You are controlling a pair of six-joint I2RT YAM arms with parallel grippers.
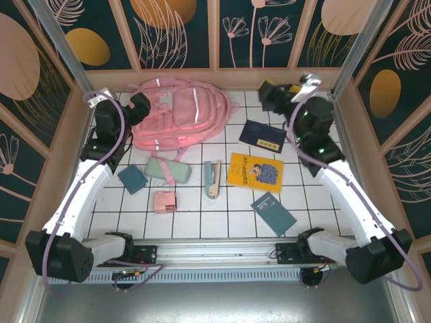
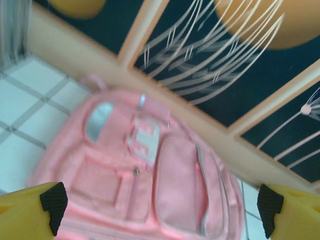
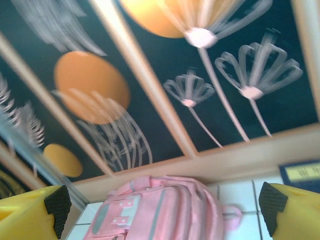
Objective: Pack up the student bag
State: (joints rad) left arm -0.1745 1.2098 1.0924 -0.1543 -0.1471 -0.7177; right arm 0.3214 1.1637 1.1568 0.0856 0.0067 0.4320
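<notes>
The student bag [image 1: 180, 111] is a large pink backpack with pale reflective strips, lying flat on the white tiled table by the back wall. My left gripper [image 1: 139, 106] hovers at its left edge. In the left wrist view, that gripper [image 2: 161, 206] is open with the bag's front pockets [image 2: 165, 175] below the gap, and nothing is held. My right gripper [image 1: 271, 93] is raised at the back right, apart from the bag. In the right wrist view it [image 3: 165, 202] is open and empty, with the bag [image 3: 160, 215] beyond it.
On the tiles lie a dark blue book [image 1: 261, 134], a yellow book [image 1: 254, 170], a teal booklet [image 1: 273, 213], a stapler [image 1: 213, 178], a green pencil case [image 1: 167, 170], a small teal notebook [image 1: 133, 179] and a small pink box [image 1: 164, 201]. Wooden walls enclose the table.
</notes>
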